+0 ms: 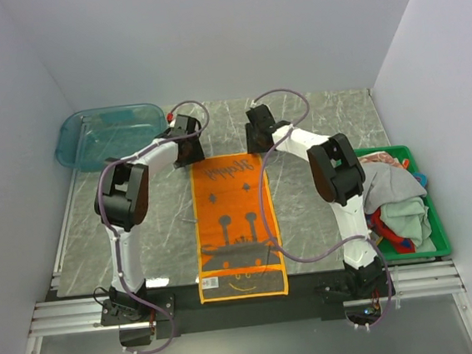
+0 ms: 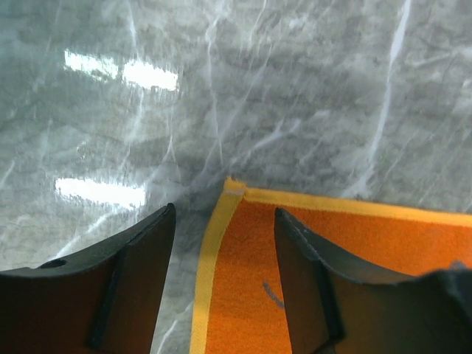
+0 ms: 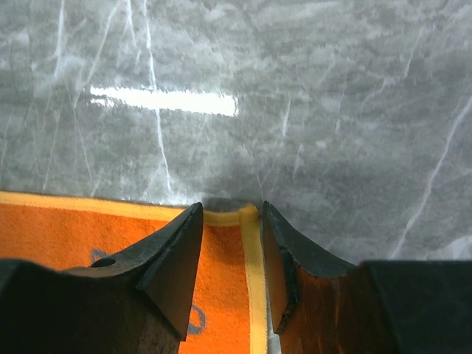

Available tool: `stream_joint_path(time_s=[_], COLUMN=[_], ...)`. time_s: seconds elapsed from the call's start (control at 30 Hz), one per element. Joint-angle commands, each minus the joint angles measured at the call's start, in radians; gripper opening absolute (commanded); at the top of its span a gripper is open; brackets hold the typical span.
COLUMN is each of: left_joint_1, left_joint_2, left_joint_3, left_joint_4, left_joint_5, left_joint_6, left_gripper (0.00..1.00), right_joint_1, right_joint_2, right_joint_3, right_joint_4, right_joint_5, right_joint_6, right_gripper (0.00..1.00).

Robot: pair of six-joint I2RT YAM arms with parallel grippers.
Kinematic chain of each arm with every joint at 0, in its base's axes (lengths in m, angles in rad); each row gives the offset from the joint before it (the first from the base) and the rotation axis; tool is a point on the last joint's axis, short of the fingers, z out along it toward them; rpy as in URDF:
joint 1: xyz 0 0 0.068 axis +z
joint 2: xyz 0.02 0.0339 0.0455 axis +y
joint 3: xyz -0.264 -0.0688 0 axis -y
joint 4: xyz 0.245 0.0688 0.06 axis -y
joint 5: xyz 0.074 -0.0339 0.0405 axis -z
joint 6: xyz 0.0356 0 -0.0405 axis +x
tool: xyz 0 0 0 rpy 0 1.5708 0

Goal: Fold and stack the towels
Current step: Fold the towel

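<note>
An orange towel (image 1: 234,227) with a yellow border and dark patterns lies spread flat, lengthwise, in the middle of the table. My left gripper (image 1: 189,153) is at its far left corner. In the left wrist view the left gripper (image 2: 223,215) is open wide, its jaws either side of that corner (image 2: 233,187). My right gripper (image 1: 260,144) is at the far right corner. In the right wrist view the right gripper (image 3: 231,214) is open with a narrower gap, and the towel corner (image 3: 249,215) sits between its jaws. Neither holds the cloth.
A green crate (image 1: 444,242) at the right edge holds a heap of towels: pale grey (image 1: 387,182), pale green (image 1: 409,215) and red (image 1: 385,231). A clear teal tub (image 1: 110,132) stands at the back left. White walls close in on three sides.
</note>
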Motion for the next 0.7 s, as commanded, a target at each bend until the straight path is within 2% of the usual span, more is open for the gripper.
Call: stream_joint_path(time_s=[0.0, 0.17, 0.3, 0.33, 0.4, 0.5, 0.67], left_joint_1=[-0.021, -0.06, -0.06, -0.058, -0.06, -0.058, -0.06], left_joint_2=[0.054, 0.097, 0.116, 0.119, 0.119, 0.123, 0.137], left_joint_3=[0.044, 0.072, 0.073, 0.075, 0.072, 0.072, 0.067], left_joint_4=[-0.043, -0.067, -0.077, -0.078, -0.074, -0.07, -0.067], left_joint_5=[-0.062, -0.094, -0.102, -0.097, -0.093, -0.087, -0.067], left_joint_6=[0.007, 0.015, 0.007, 0.01, 0.012, 0.021, 0.032], left_gripper=[0.62, 0.6, 0.51, 0.45, 0.4, 0.29, 0.24], right_joint_1=[-0.006, -0.006, -0.004, -0.006, -0.006, -0.004, -0.004], right_joint_2=[-0.039, -0.06, -0.074, -0.074, -0.068, -0.049, -0.034], right_joint_3=[-0.057, -0.097, -0.123, -0.125, -0.123, -0.103, -0.091], right_joint_4=[-0.04, -0.02, -0.003, -0.003, -0.003, -0.023, -0.031], right_joint_5=[0.004, -0.001, -0.005, 0.004, 0.008, 0.024, 0.028], right_joint_6=[0.021, 0.031, 0.033, 0.033, 0.033, 0.033, 0.024], right_gripper=[0.46, 0.46, 0.46, 0.46, 0.46, 0.46, 0.46])
